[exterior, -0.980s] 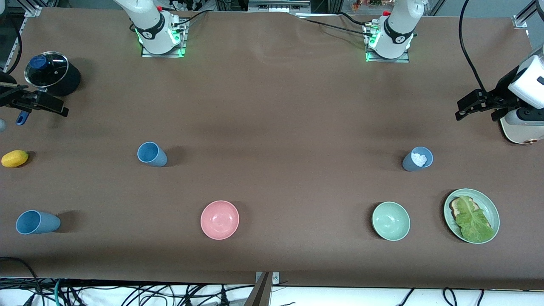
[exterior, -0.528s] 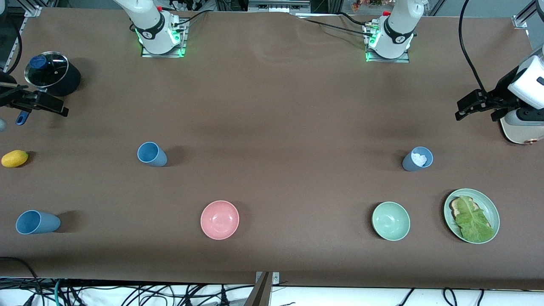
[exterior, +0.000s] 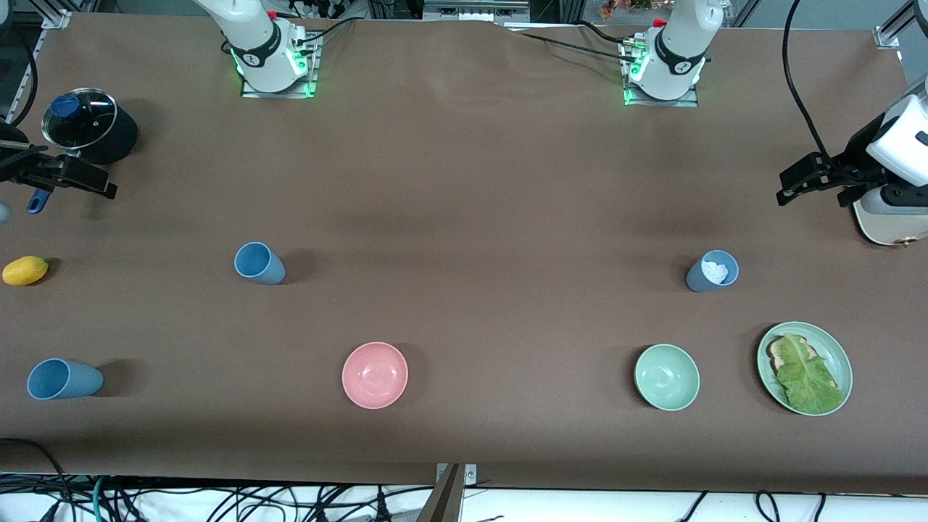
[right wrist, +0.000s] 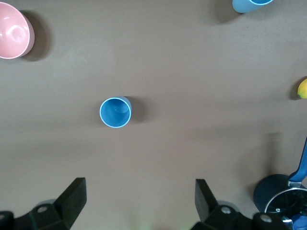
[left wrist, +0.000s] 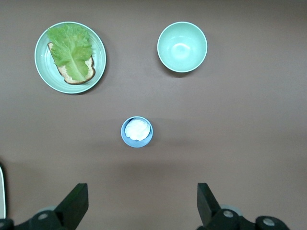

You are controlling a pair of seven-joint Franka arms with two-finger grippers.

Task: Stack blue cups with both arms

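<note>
Three blue cups stand upright and apart. One (exterior: 259, 262) is toward the right arm's end and shows in the right wrist view (right wrist: 115, 112). A second (exterior: 64, 379) stands near that end's front corner, at the edge of the right wrist view (right wrist: 252, 5). The third (exterior: 712, 271) holds something white and shows in the left wrist view (left wrist: 137, 131). My left gripper (exterior: 785, 186) hangs open and empty, high over bare table by the third cup (left wrist: 142, 194). My right gripper (exterior: 101, 185) hangs open and empty, high over bare table (right wrist: 139, 189) by the first cup.
A pink bowl (exterior: 375, 375), a green bowl (exterior: 667, 377) and a green plate (exterior: 841, 362) with bread and lettuce lie nearer the front camera. A lidded black pot (exterior: 88, 125) and a yellow fruit (exterior: 25, 270) sit at the right arm's end. A white appliance (exterior: 888, 217) is at the left arm's end.
</note>
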